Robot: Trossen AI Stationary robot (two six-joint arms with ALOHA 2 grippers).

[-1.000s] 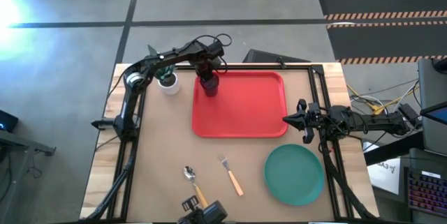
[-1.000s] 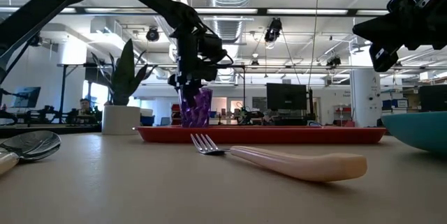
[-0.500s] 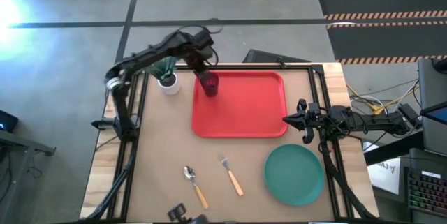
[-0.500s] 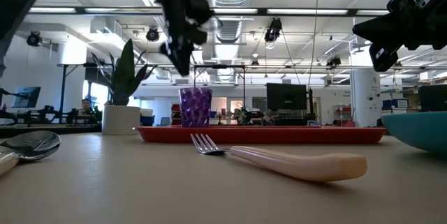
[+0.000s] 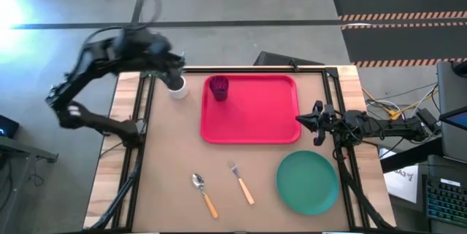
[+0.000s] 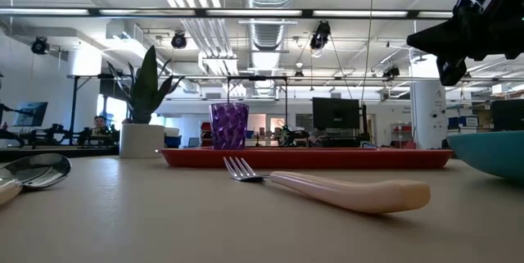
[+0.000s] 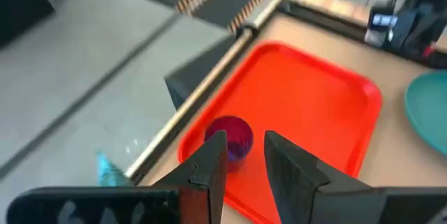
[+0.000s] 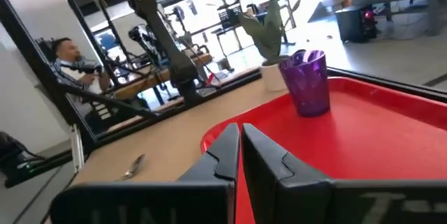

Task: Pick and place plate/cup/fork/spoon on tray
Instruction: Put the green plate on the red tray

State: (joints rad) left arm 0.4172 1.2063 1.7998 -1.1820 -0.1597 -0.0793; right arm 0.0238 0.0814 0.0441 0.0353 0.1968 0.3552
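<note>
Now upright in a far corner of the red tray (image 5: 252, 117), purple cup (image 5: 218, 87), released. Left tool (image 7: 241, 155) open, lifted clear above the table edge. Right tool (image 5: 319, 122) closed, empty, beside the tray's rim. Plate (image 5: 307, 182), fork (image 5: 241, 182), spoon (image 5: 203, 193) on the bare table (image 5: 168, 161). Risks: thin handles slipping from a pinch; plate edge catching the tray rim.

Two dark jointed arms with black cables.
</note>
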